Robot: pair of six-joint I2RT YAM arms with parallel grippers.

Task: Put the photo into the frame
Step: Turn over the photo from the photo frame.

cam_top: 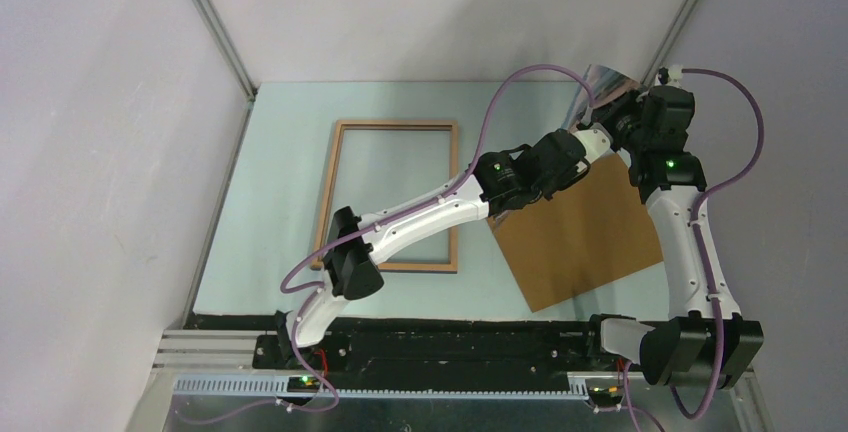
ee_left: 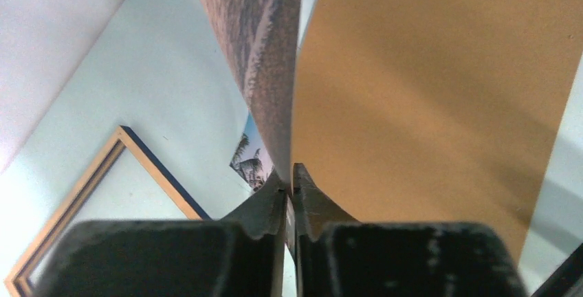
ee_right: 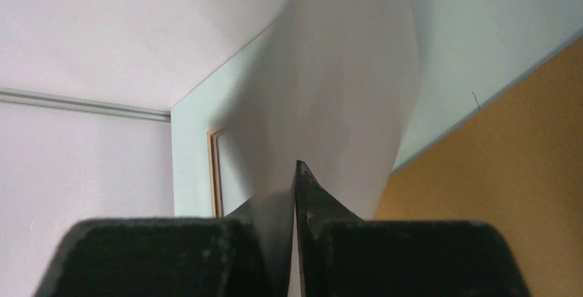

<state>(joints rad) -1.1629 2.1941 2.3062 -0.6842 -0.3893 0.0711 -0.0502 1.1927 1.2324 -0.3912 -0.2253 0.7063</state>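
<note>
- The table (cam_top: 290, 152) is pale green. Only the overhead view shows its whole layout, with both arms reaching from the near edge towards the far right corner.
- The frame (cam_top: 395, 177) lies flat left of centre, its light wood side up, with the left arm crossing over its near left corner. The left wrist view shows two corners of it (ee_left: 74, 197), and only there does a dark blue outer edge show. The right wrist view catches no more than a sliver of its border (ee_right: 216, 173).
- The brown backing board (cam_top: 585, 237) lies flat to the right of the frame and is turned at an angle. Each wrist view has it as an orange-brown field on the right (ee_left: 426, 104) (ee_right: 509, 187).
- The photo (cam_top: 603, 80) is held up off the table above the board's far corner. From overhead it is only a pale curled strip behind the wrists.
- The left wrist view shows its printed side (ee_left: 265, 56), with palm trees and blue sky low on the curve.
- The right wrist view shows its plain white back (ee_right: 337, 104), bowed upward.
- The left gripper (ee_left: 289, 177) has its fingers pressed together on the photo's edge.
- The right gripper (ee_right: 295, 173) is clamped on the photo too, with the sheet rising straight from between its tips.
</note>
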